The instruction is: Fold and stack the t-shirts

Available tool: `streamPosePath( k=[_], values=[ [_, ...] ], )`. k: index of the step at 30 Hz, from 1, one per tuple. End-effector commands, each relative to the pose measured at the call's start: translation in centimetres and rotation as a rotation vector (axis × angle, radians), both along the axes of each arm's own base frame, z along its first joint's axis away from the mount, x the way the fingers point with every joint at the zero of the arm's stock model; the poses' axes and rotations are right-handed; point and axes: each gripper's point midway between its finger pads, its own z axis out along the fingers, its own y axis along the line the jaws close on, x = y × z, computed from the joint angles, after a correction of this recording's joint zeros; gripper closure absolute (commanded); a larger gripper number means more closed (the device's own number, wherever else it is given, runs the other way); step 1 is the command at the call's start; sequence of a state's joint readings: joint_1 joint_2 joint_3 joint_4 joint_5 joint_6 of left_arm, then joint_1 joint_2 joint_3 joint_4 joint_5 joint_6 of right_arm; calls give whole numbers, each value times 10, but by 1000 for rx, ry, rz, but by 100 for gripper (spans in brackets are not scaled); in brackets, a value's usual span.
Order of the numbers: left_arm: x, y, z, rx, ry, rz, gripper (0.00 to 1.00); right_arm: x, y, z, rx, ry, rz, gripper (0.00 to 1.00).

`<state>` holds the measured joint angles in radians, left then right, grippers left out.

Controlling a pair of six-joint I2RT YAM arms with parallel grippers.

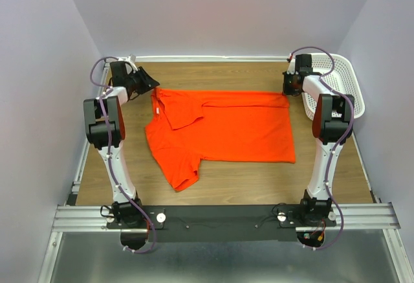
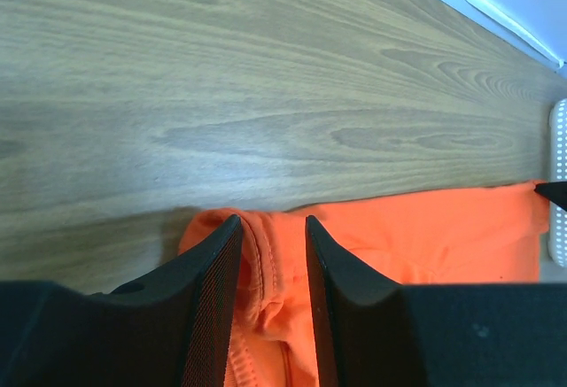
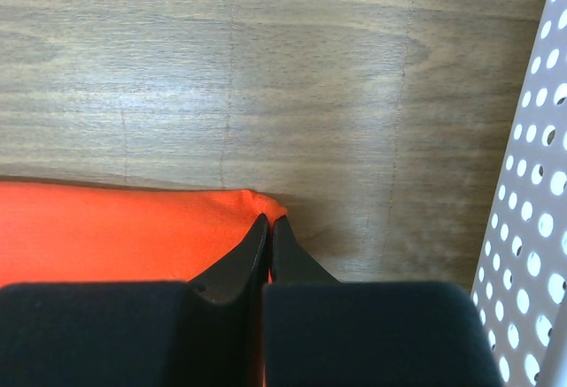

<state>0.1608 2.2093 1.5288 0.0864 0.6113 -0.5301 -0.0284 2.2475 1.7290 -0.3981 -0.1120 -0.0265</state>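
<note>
T-shirt check: one only, orange, flat mid-table, long axis running left-right, collar end left, hem end right. One sleeve's lying over the body at far left, the other sticks out toward near left.

Key relation for you: its far edge spans from one tool to the other. L gripper sits on the far-left corner by the shoulder, R gripper on the far-right hem corner. So each arm is at its own end, and the cloth lies toward you, on the near side of both tools.

L wrist view: jaws stand apart, straddling a bunched seam, fabric loose in the gap, no visible pinch. Call it open.

R wrist view: jaws pressed together right on the hem corner tip, orange cloth caught between them. That one's gripping.

My read: a fold toward near needs both far corners held, and you've only got the R one. L needs to close on that seam first, else the far edge will likely skew.

Count: 1 t-shirt, 2 grippers, 1 basket at far right, just beside the R gripper, not touching the cloth.
</note>
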Motion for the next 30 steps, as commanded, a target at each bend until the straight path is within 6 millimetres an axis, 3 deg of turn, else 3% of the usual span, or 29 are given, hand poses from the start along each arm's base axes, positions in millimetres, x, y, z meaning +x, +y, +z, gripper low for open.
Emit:
streamPosePath(
  k=[1,13,20,30],
  values=[
    [1,-5,-12,-9,43,0,57,0,-3,-10,11,21,7,93],
    [5,7,-11,51,50,39,59,1,-2,-7,13,15,4,93],
    [2,-1,-20,29,85,14,68,1,-2,-6,14,14,5,93],
    [2,-3,-22,23,88,1,73,1,-3,-6,10,12,5,93]
  ],
)
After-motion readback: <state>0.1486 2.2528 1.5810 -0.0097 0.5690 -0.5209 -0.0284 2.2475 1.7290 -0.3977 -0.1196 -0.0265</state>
